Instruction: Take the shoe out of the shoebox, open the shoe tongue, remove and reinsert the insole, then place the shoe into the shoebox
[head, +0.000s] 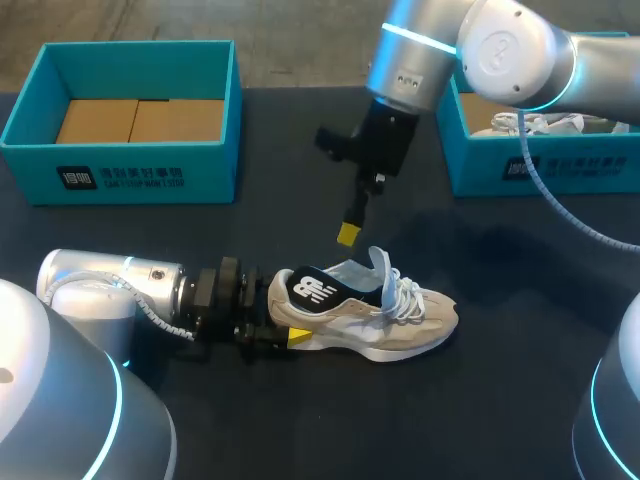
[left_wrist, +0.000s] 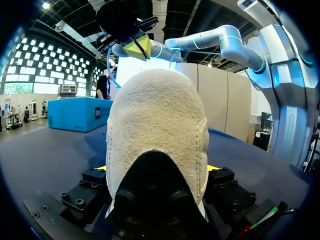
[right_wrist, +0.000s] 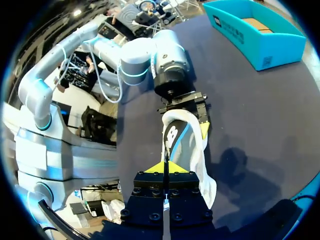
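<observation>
Shoe front-centre; L hand at its heel, R hand above it; L box, R box behind.

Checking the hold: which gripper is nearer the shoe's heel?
Left. The left gripper is shut on the shoe at its heel; the right gripper hangs above the tongue, apart from it.

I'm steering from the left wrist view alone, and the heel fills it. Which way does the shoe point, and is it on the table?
Observer: The shoe stands on its sole on the table, toe away from the left gripper.
Operator: Is the tongue up?
Observer: The tongue stands up out of the shoe.
Operator: And the right gripper?
Observer: The right gripper hangs above the shoe, fingers shut on nothing, apart from the tongue.
</observation>
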